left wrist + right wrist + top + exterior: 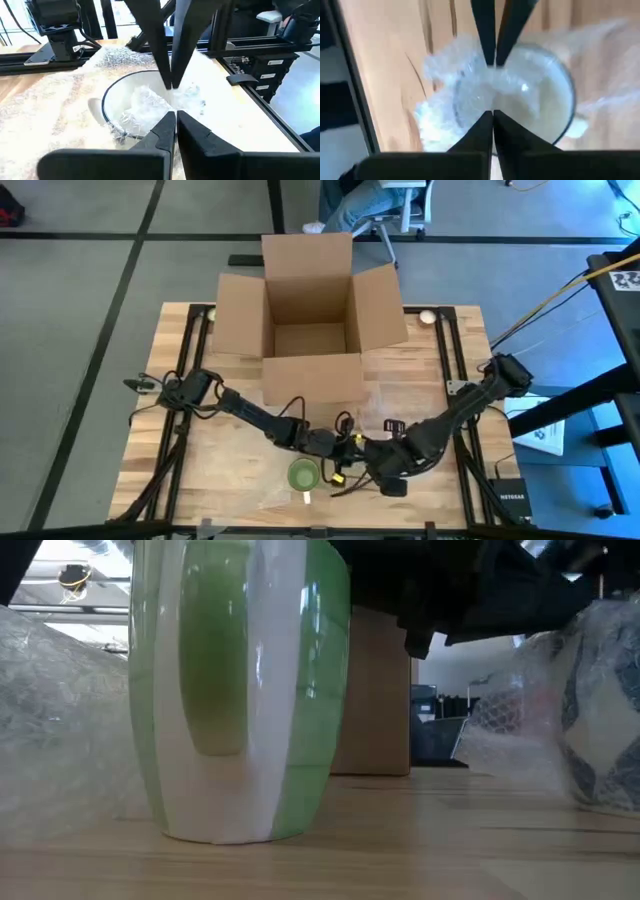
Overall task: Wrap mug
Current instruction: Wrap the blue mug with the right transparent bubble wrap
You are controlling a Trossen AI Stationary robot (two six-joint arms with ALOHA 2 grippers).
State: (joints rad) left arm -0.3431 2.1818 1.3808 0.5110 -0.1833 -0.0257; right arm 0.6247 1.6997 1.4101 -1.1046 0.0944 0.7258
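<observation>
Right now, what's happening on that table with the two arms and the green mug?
The robot is partway through wrapping the mug, which stands upright near the front edge of the table on clear bubble wrap. Both arms meet over it: the left end effector and the right end effector are both shut, with bubble wrap in the mug's mouth. The cardboard box sits open behind, at the table's far side.

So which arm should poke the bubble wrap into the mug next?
Probably the right: its shut pincer sits over the middle of the mug, at the bubble wrap. The left pincer, also shut, is nearer the rim.
</observation>
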